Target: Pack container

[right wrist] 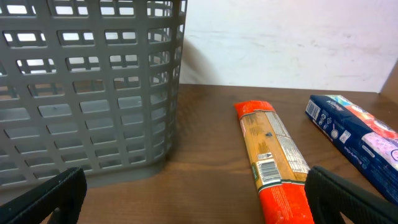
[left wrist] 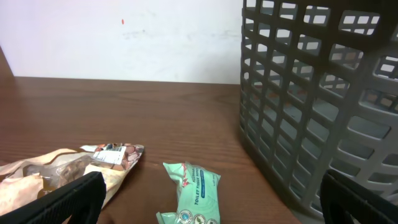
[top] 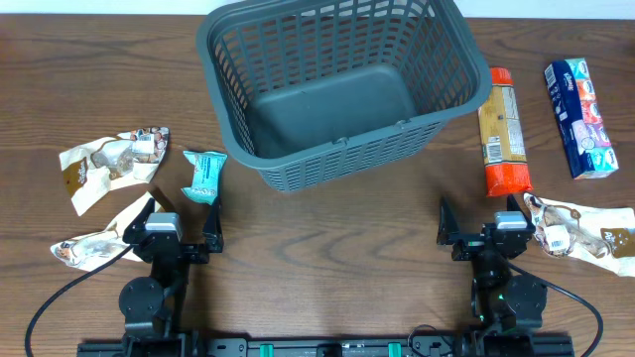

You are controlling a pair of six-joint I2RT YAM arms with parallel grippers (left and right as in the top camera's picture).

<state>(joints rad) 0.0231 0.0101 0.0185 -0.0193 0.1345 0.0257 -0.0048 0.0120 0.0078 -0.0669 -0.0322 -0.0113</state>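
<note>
The dark grey lattice container [top: 230,117] stands empty at the table's far middle; its wall shows in the left wrist view [left wrist: 311,99] and the right wrist view [right wrist: 87,87]. My left gripper [top: 181,226] is open and empty at the near left, just short of a mint green wipes packet [top: 203,176] [left wrist: 191,193]. My right gripper [top: 480,224] is open and empty at the near right, beside an orange-ended packet [top: 502,131] [right wrist: 273,158].
Brown-and-white snack packets lie at the left [top: 109,161] [left wrist: 68,171], near left [top: 94,241] and near right [top: 583,230]. A blue packet [top: 579,117] [right wrist: 357,137] lies at the far right. A white wall stands behind the table.
</note>
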